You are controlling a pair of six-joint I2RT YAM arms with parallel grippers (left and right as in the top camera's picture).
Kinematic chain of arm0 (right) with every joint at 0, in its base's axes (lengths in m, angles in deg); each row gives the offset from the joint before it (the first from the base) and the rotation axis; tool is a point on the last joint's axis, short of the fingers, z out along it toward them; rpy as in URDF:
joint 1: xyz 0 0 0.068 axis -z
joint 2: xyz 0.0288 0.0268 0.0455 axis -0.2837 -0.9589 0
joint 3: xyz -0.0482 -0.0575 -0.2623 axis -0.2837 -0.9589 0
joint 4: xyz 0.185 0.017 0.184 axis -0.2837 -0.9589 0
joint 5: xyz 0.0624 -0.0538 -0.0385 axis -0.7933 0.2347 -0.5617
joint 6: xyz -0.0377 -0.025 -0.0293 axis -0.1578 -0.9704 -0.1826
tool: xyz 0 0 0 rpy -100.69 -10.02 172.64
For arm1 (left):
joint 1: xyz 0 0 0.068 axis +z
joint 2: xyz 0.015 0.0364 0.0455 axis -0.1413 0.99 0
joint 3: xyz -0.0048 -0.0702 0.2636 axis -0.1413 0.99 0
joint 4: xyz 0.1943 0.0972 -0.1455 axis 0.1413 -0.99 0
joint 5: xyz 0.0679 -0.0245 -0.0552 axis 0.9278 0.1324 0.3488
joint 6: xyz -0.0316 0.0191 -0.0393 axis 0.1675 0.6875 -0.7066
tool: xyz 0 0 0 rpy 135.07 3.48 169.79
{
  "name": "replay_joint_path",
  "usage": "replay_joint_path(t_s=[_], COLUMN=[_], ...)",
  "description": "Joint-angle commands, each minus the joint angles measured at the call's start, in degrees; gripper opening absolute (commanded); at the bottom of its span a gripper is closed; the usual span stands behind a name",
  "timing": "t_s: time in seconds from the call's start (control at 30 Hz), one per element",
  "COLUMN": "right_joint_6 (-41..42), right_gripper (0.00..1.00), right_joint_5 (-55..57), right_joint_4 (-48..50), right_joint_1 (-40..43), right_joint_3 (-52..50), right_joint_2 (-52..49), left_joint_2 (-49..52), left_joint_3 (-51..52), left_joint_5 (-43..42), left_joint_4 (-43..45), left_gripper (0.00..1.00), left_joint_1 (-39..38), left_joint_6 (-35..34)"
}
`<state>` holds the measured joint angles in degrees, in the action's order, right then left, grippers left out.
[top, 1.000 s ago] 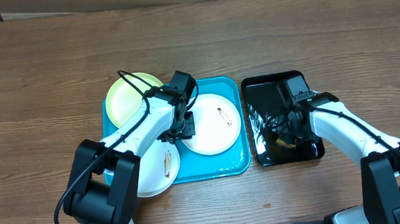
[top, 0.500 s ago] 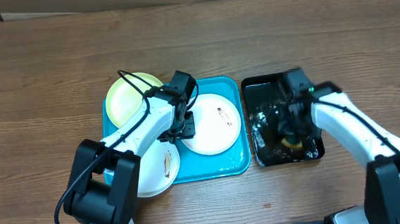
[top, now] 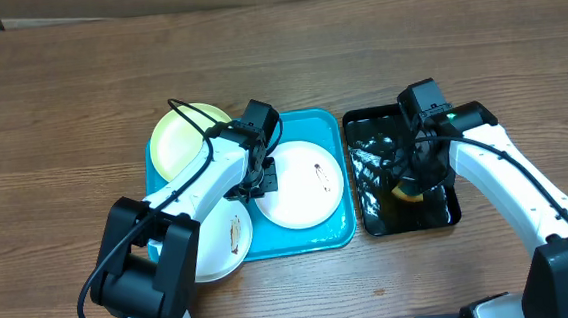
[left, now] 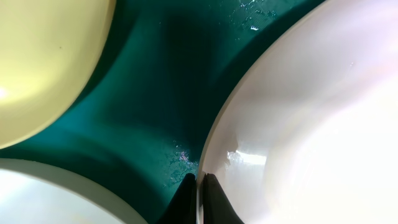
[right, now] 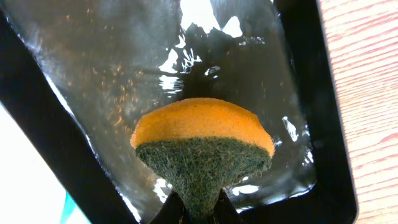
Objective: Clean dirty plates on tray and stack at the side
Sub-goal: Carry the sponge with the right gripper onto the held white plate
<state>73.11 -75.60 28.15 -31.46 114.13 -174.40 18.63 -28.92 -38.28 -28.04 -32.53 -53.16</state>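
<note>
Left gripper just clamped on rim of white plate, mid-frame on tray. Right gripper now pinched shut on sponge, above black tray. I judge both holds set; scrubbing can begin.

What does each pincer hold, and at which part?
The left pincer is shut on the rim of the white plate in the middle of the tray. The right pincer is shut on the green rough side of the sponge.
</note>
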Motion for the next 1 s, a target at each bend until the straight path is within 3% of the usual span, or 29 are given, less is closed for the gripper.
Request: replay_joint_path(t_s=[0.0, 0.2, 0.37, 0.57, 0.77, 0.97], right_joint_6=[-2.43, -7.37, -12.11, -21.09, -26.49, -26.82], right_gripper=[0.04, 0.04, 0.04, 0.04, 0.04, 0.04], right_joint_5=[-1.88, -9.14, -11.98, -27.17, -26.67, -10.51], right_joint_4=[0.68, 2.19, 7.04, 14.40, 18.25, 21.22], right_joint_1=[0.22, -0.02, -0.48, -1.01, -6.56, -15.80], right_joint_3=[0.48, 0.50, 0.50, 0.50, 0.48, 0.26], right_joint_2=[0.83, 0.87, 0.87, 0.87, 0.76, 0.13], left_joint_2=[1.07, 1.07, 1.07, 1.07, 1.07, 1.07], left_joint_3=[-0.79, -0.79, -0.79, -0.79, -0.79, -0.79], left_joint_5=[0.57, 0.57, 0.66, 0.61, 0.35, 0.15], left_joint_4=[-0.35, -0.20, 0.26, 0.44, 0.68, 0.68], left_gripper=[0.04, 0.04, 0.04, 0.04, 0.04, 0.04], left_joint_1=[-0.37, -0.37, -0.33, -0.33, -0.33, -0.28], left_joint_6=[0.04, -0.07, -5.46, -8.98, -9.35, -9.38])
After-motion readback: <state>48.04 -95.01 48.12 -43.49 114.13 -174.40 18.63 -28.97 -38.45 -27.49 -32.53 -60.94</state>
